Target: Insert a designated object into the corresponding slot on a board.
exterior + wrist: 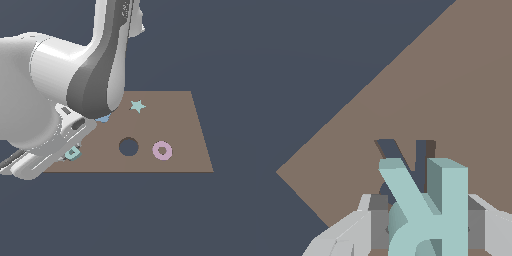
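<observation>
Lowering the teal R into its dark R-shaped slot is the step you look to be on, and doing it well means lining up outline with outline before you let it sink. In the wrist view the legs of the R overlap the legs of the cutout, but the match is not exact — the slot shows past the block on one side, so you should nudge sideways until no dark edge peeks out unevenly, then check the rotation the same way. Come down straight and slowly; if a corner catches on the brown board, back off and re-centre rather than push. The gripper is pinching the R, with its grey pads pressed against the block's two sides, and the block stands between them, sticking out beyond the fingertips toward the board. From the exterior view the arm hides most of this — you only glimpse a bit of teal at the board's near corner on that view's left, well apart from the star, the round hole and the pink ring.
</observation>
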Controlling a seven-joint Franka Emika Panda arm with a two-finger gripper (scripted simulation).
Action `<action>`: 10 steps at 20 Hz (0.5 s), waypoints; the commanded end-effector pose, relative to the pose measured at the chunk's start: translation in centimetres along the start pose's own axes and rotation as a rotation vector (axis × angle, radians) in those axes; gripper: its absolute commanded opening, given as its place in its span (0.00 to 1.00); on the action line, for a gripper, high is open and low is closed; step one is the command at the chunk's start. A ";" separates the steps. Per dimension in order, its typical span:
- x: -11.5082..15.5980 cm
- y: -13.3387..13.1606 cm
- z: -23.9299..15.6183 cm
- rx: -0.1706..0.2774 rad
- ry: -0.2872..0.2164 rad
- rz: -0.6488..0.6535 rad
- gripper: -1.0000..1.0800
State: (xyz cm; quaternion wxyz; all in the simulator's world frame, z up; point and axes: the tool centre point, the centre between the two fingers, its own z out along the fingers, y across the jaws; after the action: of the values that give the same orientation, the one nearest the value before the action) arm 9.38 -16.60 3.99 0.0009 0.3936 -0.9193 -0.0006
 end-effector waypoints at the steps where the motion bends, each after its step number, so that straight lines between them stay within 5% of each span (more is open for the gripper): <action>1: 0.7 -0.5 0.0 0.000 -0.001 0.028 0.00; 10: 0.9 -0.4 1.0 0.001 -0.002 0.034 0.00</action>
State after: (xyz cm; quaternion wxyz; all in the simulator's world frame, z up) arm 9.06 -17.57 3.22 0.0004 0.3787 -0.9255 -0.0005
